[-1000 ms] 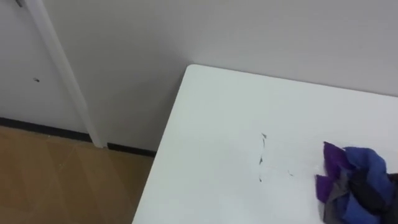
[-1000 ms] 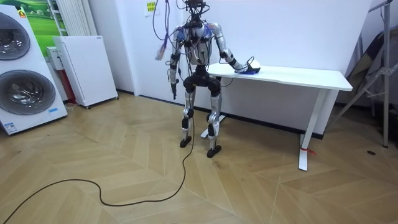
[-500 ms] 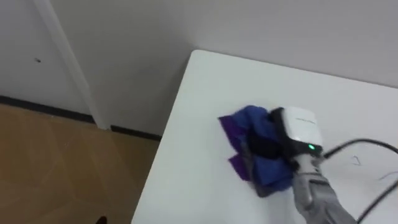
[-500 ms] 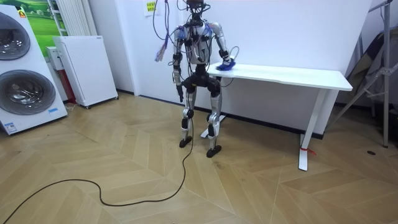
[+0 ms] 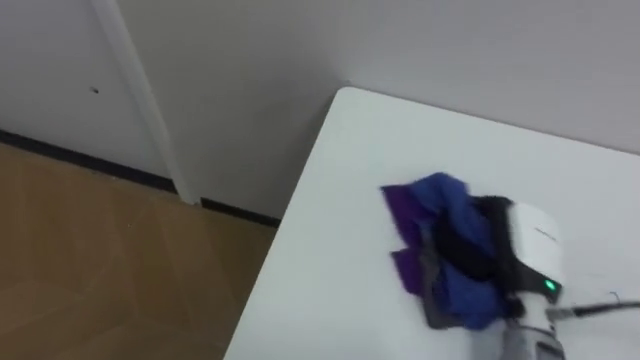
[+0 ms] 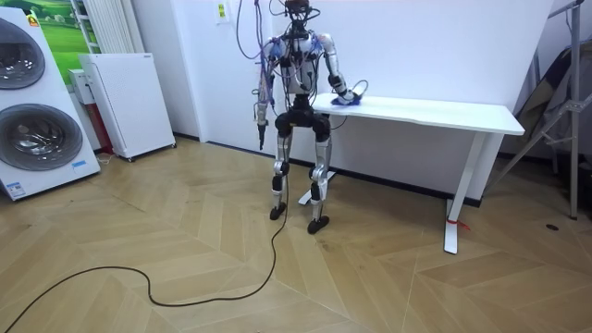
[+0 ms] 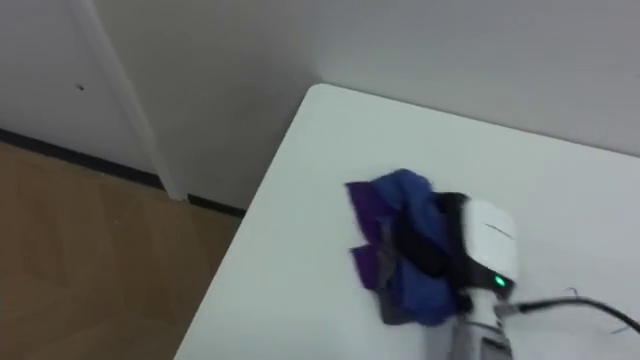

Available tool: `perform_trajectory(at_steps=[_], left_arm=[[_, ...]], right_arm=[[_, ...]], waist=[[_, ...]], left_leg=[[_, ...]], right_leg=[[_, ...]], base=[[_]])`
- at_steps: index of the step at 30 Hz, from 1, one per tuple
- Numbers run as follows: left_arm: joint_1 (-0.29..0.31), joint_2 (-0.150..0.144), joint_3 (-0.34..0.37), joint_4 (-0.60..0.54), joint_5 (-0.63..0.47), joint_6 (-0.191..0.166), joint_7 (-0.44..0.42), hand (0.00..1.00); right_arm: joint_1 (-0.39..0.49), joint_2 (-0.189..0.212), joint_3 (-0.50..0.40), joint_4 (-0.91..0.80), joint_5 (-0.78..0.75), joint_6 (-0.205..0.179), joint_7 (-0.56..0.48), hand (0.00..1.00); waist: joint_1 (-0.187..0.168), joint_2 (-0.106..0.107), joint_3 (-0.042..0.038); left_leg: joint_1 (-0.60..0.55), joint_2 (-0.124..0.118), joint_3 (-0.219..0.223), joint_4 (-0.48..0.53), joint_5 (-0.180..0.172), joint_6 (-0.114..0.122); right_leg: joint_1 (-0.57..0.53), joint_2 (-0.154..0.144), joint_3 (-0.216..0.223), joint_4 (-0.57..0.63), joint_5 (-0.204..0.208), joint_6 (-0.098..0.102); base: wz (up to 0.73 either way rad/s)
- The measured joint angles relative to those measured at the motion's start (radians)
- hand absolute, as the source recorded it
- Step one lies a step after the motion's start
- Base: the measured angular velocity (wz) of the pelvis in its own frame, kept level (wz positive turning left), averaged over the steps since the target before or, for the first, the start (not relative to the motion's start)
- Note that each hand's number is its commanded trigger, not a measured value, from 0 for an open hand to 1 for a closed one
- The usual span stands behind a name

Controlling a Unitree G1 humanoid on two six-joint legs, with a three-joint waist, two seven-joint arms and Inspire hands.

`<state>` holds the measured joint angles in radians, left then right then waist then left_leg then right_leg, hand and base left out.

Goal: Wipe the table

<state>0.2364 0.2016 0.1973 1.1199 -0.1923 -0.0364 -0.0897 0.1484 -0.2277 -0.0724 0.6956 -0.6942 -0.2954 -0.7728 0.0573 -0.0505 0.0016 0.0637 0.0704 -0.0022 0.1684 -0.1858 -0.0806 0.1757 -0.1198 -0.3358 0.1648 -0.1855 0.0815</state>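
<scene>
**A:** Where's the cloth?

**B:** In the right hand, on the tabletop. Its bunched blue and purple folds spill out ahead of the hand and to its left. The tabletop's corner lies further ahead and to the left.

**A:** Is the hand clutching it or pressing it flat?

**B:** Clutching it. The hand is shut on the folds, and the cloth moves along with it. The left hand hangs at the robot's side, clear of the tabletop.

**A:** How will the cloth handle?

**B:** Soft, light and limp, I'd judge, and nothing in it to break. It will crumple rather than move as one sheet. The tabletop looks smooth, so the cloth should glide easily. That also means it could slip out from under the hand if it were only nudged along.

**A:** So where to keep hold?

**B:** At the thick middle of the bunch, with the fingers kept shut. The loose purple flaps left of the hand would only trail or fold under.
</scene>
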Motion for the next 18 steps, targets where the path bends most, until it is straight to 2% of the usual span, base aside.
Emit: perform_trajectory(at_steps=[2,5,6,7,9,10,11,12,13,14,15,16,17,18], left_arm=[[0.001,0.003,0.032,-0.001,0.002,-0.003,0.000,0.00],[-0.009,0.003,0.031,-0.001,0.009,-0.006,-0.003,0.00],[-0.009,0.002,0.027,-0.001,0.009,-0.006,-0.004,0.00],[-0.007,0.000,0.013,-0.001,0.009,-0.006,-0.005,0.00],[-0.011,-0.007,-0.026,-0.001,0.006,-0.006,-0.004,0.00],[-0.011,-0.014,-0.055,0.001,0.002,-0.004,-0.003,0.00],[-0.023,-0.025,-0.083,0.009,-0.017,-0.003,-0.002,0.00],[-0.034,-0.032,-0.092,0.019,-0.023,-0.003,-0.002,0.00],[-0.060,-0.042,-0.116,0.042,-0.034,0.003,-0.003,0.00],[-0.090,-0.043,-0.143,0.061,-0.044,0.009,-0.004,0.00],[-0.105,-0.043,-0.143,0.071,-0.044,0.011,-0.005,0.00],[-0.137,-0.042,-0.144,0.087,-0.043,0.015,-0.004,0.00],[-0.162,-0.041,-0.148,0.093,-0.035,0.018,-0.006,0.00],[-0.175,-0.039,-0.157,0.093,-0.032,0.019,-0.008,0.00]], right_arm=[[0.027,-0.010,-0.087,0.079,0.068,-0.016,-0.026,1.00],[0.029,-0.015,-0.136,0.121,0.107,-0.016,-0.024,1.00],[0.027,-0.015,-0.139,0.121,0.109,-0.016,-0.021,1.00],[0.022,-0.014,-0.142,0.121,0.111,-0.011,-0.011,1.00],[-0.016,-0.014,-0.129,0.119,0.111,0.018,0.010,1.00],[-0.061,-0.013,-0.109,0.114,0.102,0.060,0.031,1.00],[-0.116,-0.009,-0.074,0.109,0.099,0.106,0.050,1.00],[-0.144,-0.010,-0.059,0.105,0.099,0.130,0.066,1.00],[-0.183,-0.007,-0.027,0.082,0.095,0.194,0.107,1.00],[-0.220,0.003,0.032,0.047,0.077,0.247,0.153,1.00],[-0.239,0.013,0.069,0.021,0.062,0.269,0.182,1.00],[-0.288,0.038,0.153,-0.008,0.003,0.294,0.234,1.00],[-0.351,0.073,0.237,-0.016,-0.060,0.306,0.280,1.00],[-0.386,0.091,0.279,-0.019,-0.080,0.312,0.302,1.00]], waist=[[-0.007,-0.010,-0.0079],[-0.007,-0.016,-0.0123],[-0.007,-0.013,-0.0134],[-0.002,-0.004,-0.0183],[0.005,0.014,-0.0189],[0.015,0.027,-0.0175],[0.037,0.043,-0.0115],[0.046,0.054,-0.0054],[0.067,0.056,0.0002],[0.093,0.058,0.0012],[0.104,0.057,0.0018],[0.127,0.053,0.0073],[0.154,0.052,0.0120],[0.169,0.051,0.0144]], left_leg=[[0.001,0.000,0.017,0.002,0.000,0.001],[0.000,0.001,0.034,0.015,-0.001,0.002],[0.000,0.002,0.040,0.017,-0.001,0.002],[0.003,0.005,0.049,0.021,-0.001,0.002],[0.016,0.010,0.073,0.021,-0.001,0.002],[0.021,0.014,0.091,0.027,-0.001,0.002],[0.031,0.023,0.119,0.030,-0.002,0.002],[0.036,0.028,0.128,0.031,-0.002,0.002],[0.035,0.033,0.147,0.035,-0.003,0.003],[0.027,0.037,0.174,0.043,-0.006,0.006],[0.016,0.040,0.184,0.053,-0.007,0.006],[-0.002,0.043,0.206,0.071,-0.009,0.007],[-0.028,0.047,0.225,0.091,-0.012,0.008],[-0.048,0.052,0.228,0.104,-0.017,0.009]], right_leg=[[0.001,-0.002,0.002,-0.001,0.000,0.000],[0.001,-0.003,0.005,-0.014,0.001,0.001],[0.001,-0.003,0.003,-0.014,0.001,0.001],[0.000,-0.003,0.004,-0.014,0.001,0.001],[-0.001,-0.003,0.004,-0.011,0.001,0.002],[-0.010,-0.005,0.003,-0.006,0.000,0.003],[-0.034,-0.006,0.006,0.018,-0.001,0.001],[-0.046,-0.010,0.008,0.040,-0.001,-0.001],[-0.084,-0.019,0.011,0.087,-0.006,-0.009],[-0.128,-0.034,0.009,0.123,-0.011,-0.017],[-0.149,-0.041,0.008,0.145,-0.014,-0.023],[-0.195,-0.056,0.014,0.183,-0.013,-0.030],[-0.239,-0.058,0.036,0.208,-0.010,-0.037],[-0.259,-0.061,0.034,0.219,-0.008,-0.040]], base=[[-0.09],[-0.17],[-0.23],[-0.28],[-0.42],[-0.80],[-0.91],[-1.01],[-0.96],[-0.95],[-0.95],[-0.83],[-0.72],[-0.51]])
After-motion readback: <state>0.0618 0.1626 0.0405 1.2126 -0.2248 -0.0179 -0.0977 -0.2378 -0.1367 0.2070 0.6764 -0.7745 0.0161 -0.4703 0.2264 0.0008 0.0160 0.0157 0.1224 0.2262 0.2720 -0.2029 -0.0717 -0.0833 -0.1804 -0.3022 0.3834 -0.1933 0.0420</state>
